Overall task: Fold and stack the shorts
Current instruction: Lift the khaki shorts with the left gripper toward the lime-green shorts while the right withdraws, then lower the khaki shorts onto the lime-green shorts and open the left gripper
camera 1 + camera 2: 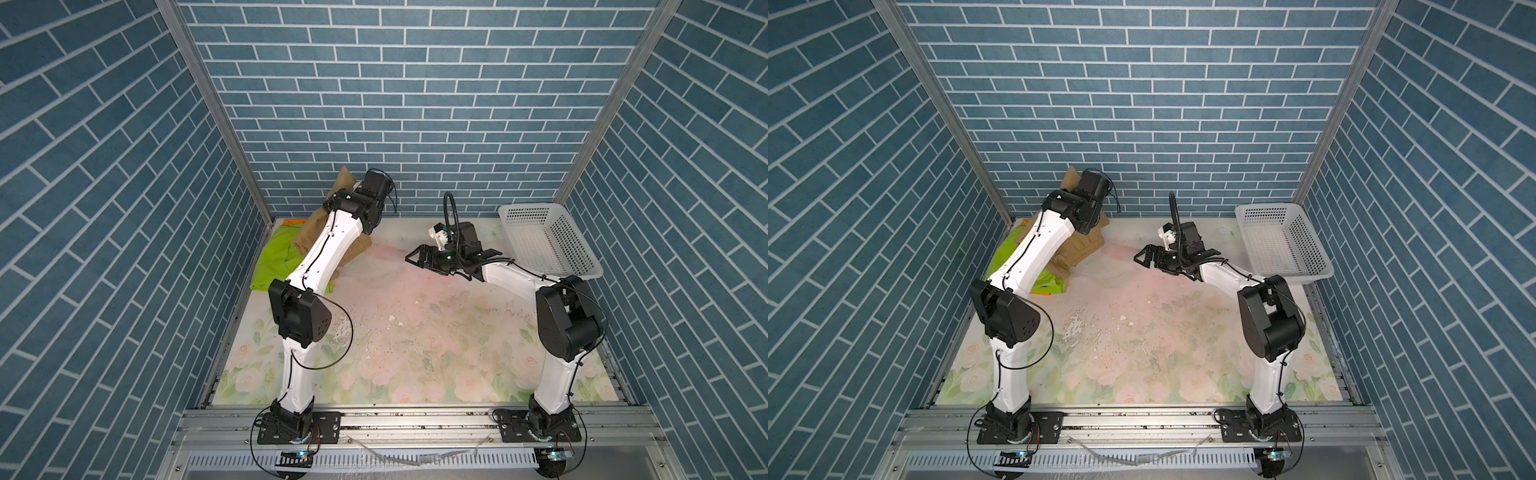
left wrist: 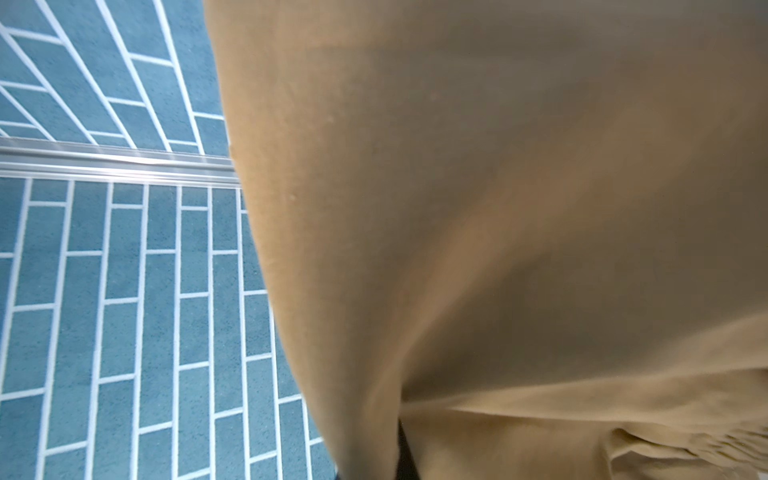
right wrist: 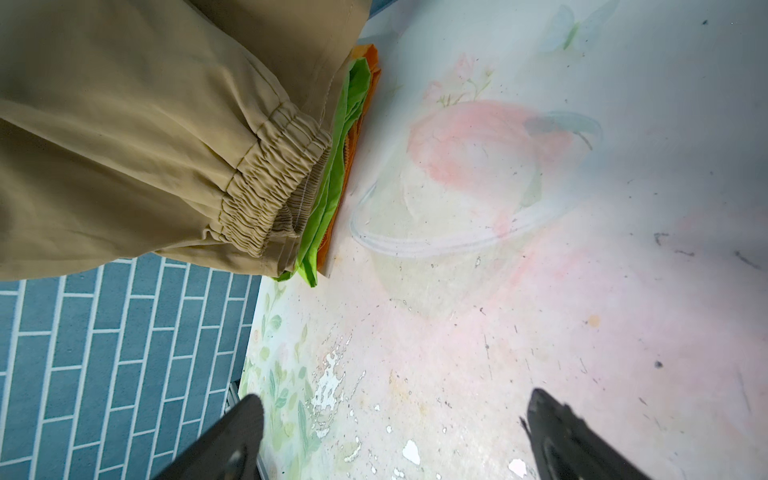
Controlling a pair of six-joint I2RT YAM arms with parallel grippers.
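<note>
The left pincer (image 1: 334, 203) is pressed together on the tan shorts (image 3: 124, 145). They hang below it, their long axis running down to the gathered waistband (image 3: 274, 178). Just beneath that waistband lie the other 2 pairs, green shorts (image 1: 276, 253) on orange shorts (image 3: 370, 58). The right pincer (image 1: 452, 261) is spread and holds nothing, well apart over bare bench (image 1: 415, 332). The left arm looks best placed to lower the tan pair.

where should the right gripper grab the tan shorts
On the tan shorts, the gathered elastic band at the edge facing the open right gripper. Come from the right: that thick ridge lies atop the green shorts, exposed for a pinch.
</note>
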